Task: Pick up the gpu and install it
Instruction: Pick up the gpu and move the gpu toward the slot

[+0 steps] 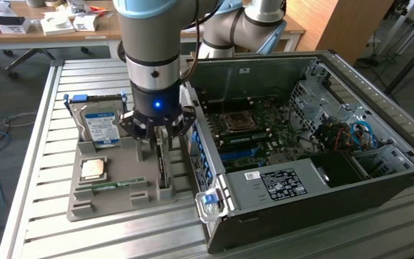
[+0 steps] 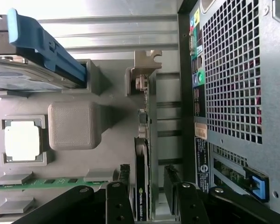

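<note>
Gpu (image 1: 162, 168) on edge in grey tray (image 1: 121, 208)

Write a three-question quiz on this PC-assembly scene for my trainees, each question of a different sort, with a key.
1. Multiple choice: which part stands between the fingers of the gripper?
A) the hard drive
B) the gpu
C) the memory stick

2. Fill in: the open computer case stands at the exterior view's ____ of the grey holder.

3. True or false: the gpu is already fitted inside the computer case.

Key:
1. B.
2. Right.
3. False. The gpu stands on its edge in the grey holder, with the open gripper around it.
</note>
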Available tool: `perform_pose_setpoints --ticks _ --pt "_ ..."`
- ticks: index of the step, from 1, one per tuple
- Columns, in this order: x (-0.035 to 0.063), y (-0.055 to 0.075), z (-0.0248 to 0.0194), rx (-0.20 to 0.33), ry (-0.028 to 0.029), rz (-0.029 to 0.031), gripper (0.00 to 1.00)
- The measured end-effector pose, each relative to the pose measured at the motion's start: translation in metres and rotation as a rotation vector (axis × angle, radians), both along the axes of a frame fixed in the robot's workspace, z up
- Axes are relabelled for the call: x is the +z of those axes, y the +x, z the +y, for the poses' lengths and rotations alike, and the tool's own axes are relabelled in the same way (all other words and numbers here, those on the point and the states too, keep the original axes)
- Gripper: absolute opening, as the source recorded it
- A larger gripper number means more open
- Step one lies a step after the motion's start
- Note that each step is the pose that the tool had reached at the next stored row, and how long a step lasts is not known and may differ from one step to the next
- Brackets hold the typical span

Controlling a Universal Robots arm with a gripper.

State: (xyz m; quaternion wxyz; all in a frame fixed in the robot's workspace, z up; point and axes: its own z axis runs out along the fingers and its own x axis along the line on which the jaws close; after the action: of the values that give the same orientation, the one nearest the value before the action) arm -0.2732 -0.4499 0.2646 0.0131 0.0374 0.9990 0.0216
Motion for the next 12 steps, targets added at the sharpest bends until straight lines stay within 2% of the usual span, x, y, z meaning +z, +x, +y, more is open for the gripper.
perform_pose_setpoints --ticks 10,12 --pt "-0.0183 0.000 0.0000 0.000 0.0000 0.0000 0.43" --pt "-0.0193 0.000 0.0000 0.000 -0.0001 0.0001 0.43"
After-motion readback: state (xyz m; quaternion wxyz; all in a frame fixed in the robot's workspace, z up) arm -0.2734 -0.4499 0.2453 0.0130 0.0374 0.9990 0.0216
